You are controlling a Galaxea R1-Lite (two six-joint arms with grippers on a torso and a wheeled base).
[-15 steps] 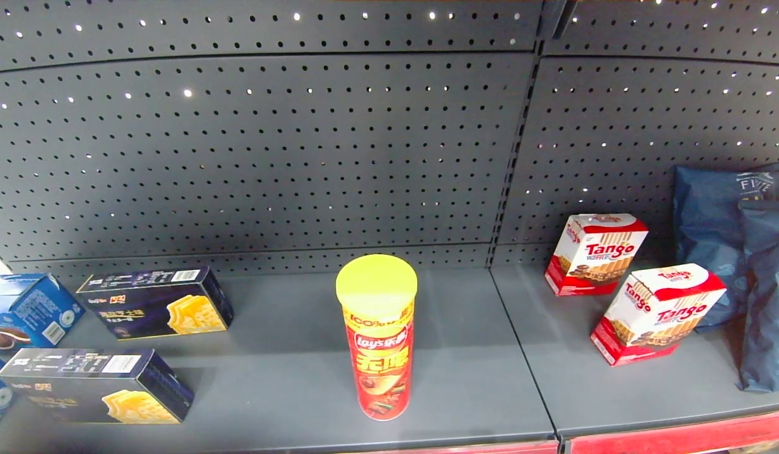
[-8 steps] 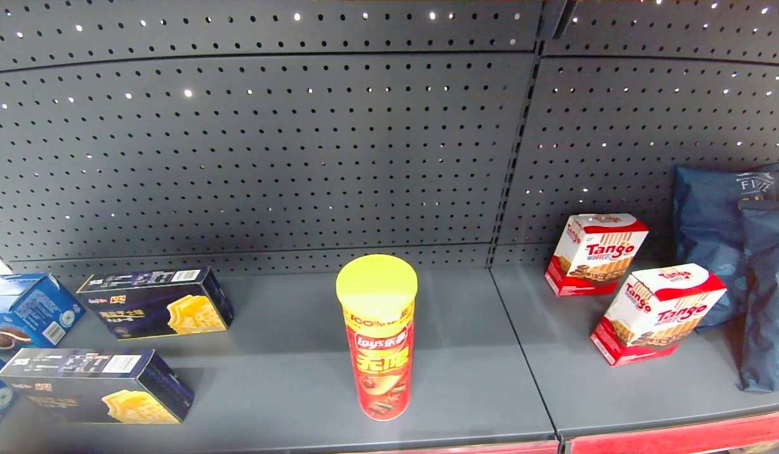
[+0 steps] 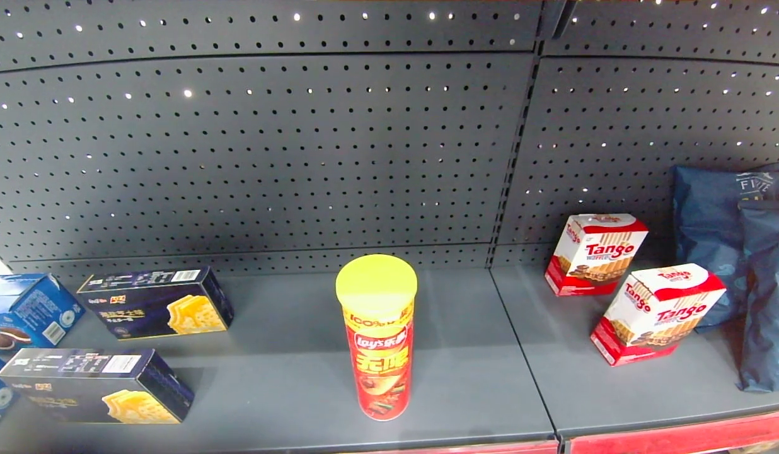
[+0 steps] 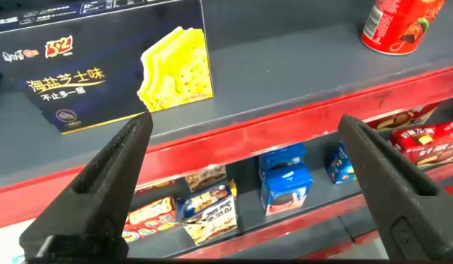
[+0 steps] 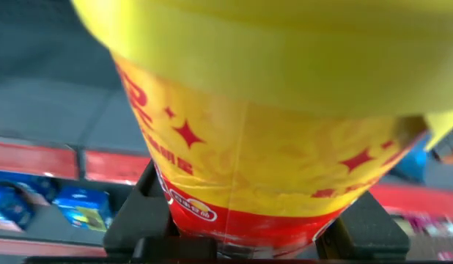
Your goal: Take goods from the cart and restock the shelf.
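Note:
A red and yellow chip can (image 3: 378, 340) with a yellow lid stands upright near the front middle of the grey shelf (image 3: 288, 378). In the right wrist view my right gripper (image 5: 259, 238) is shut on a second chip can (image 5: 270, 139), its dark fingers (image 5: 142, 216) on both sides of the can's red lower body. My left gripper (image 4: 245, 121) stands open with nothing in it, just in front of the shelf's red front edge (image 4: 285, 125), close to a dark blue cracker box (image 4: 102, 66). The bottom of the standing can (image 4: 399, 26) shows farther along the shelf.
Two dark blue cracker boxes (image 3: 156, 302) (image 3: 93, 386) and a blue cookie box (image 3: 27, 309) lie at the shelf's left. Two red and white wafer boxes (image 3: 596, 253) (image 3: 657, 313) and dark blue bags (image 3: 736, 252) fill the right. A lower shelf holds several packs (image 4: 285, 183).

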